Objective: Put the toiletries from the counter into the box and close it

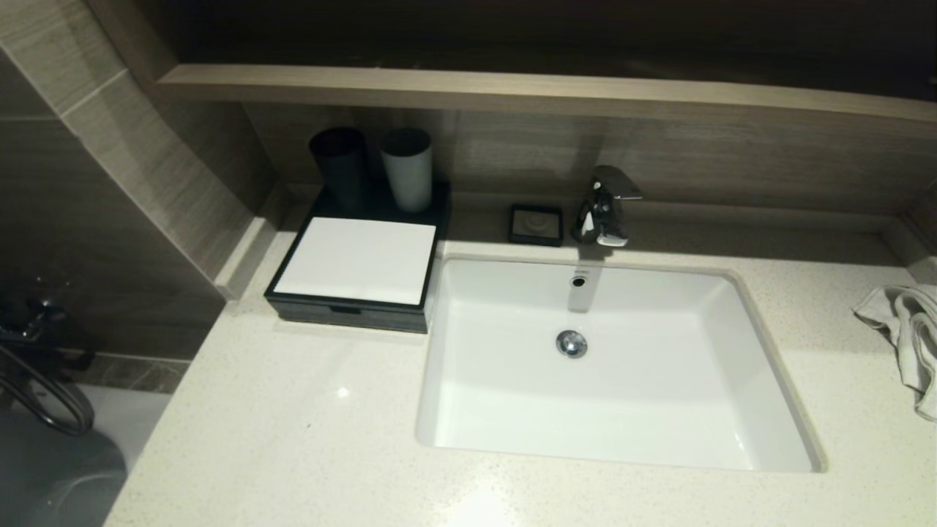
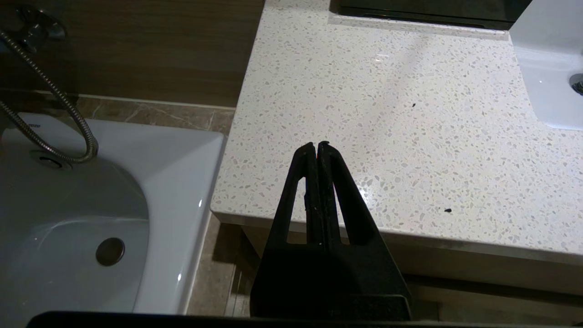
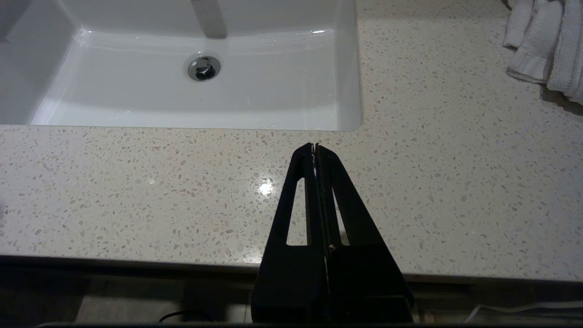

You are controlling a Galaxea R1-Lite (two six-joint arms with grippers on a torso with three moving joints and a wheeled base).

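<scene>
Both grippers closed, near counter [image 1: 293, 410] edge | box [image 1: 356, 271] drawer shut, contents hidden

Sitting shut at the speckled cream bench's [image 1: 293, 410] back corner, left of the sink: low black box [image 1: 356, 272], white-topped.

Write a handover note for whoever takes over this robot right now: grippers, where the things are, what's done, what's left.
Left gripper: shut, empty, over the counter's front left corner.
Right gripper: shut, empty, over the counter's front edge, before the sink.
Box: back left of the counter, left of the sink, drawer shut.
Toiletries: none visible on the counter in any view; the drawer hides whatever is inside.
Done: the job looks finished.
Left: at most, confirm the toiletries are in the box.
</scene>
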